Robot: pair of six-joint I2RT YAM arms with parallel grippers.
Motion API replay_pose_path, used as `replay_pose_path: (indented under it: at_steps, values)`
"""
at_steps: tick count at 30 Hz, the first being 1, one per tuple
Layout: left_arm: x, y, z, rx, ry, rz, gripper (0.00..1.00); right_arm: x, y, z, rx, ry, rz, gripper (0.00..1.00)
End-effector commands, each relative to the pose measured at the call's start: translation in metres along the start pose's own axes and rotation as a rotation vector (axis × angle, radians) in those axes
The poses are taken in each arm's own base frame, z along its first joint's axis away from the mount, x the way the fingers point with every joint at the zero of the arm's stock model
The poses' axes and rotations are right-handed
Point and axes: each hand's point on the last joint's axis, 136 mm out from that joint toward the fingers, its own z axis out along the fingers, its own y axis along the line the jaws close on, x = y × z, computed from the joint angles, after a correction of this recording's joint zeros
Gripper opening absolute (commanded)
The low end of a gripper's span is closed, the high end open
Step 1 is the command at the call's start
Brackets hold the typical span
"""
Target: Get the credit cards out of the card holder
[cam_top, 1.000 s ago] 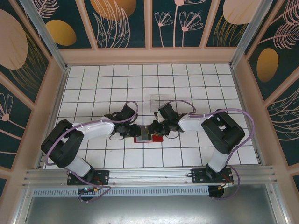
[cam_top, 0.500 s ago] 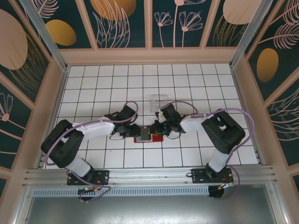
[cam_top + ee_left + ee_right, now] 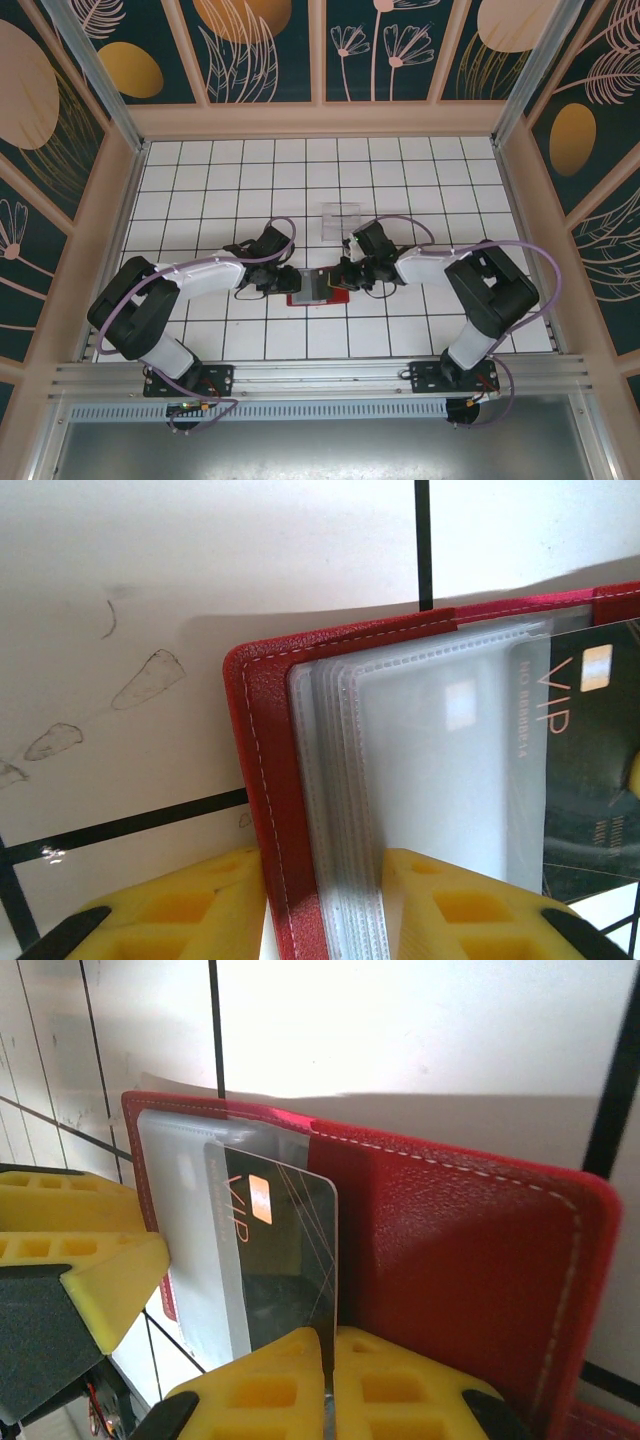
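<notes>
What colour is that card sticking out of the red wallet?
Black card with coppery VIP lettering and thin lines, clearest in the right wrist view.

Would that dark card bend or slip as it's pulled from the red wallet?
Probably stiff: the card looks flat though the right gripper pinches only its edge. It looks glossy, so it might slip. The clear sleeves look floppy and may drag along, though the left gripper clamps the wallet.
</notes>
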Motion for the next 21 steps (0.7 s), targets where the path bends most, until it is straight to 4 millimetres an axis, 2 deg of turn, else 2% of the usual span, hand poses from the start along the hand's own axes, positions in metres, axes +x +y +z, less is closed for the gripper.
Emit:
replay_pose_path:
  at_steps: [1,10,21]
  values:
    - [0.013,0.023,0.008,-0.098,0.043,0.005,0.35,0.006,-0.02,-0.009,0.095,-0.002,0.001,0.08]
    - [0.01,0.019,0.007,-0.093,0.038,0.013,0.35,-0.003,-0.005,-0.028,0.097,-0.045,-0.032,0.07]
    - [0.009,0.019,0.007,-0.093,0.034,0.017,0.35,-0.02,0.026,-0.052,0.061,-0.104,-0.097,0.05]
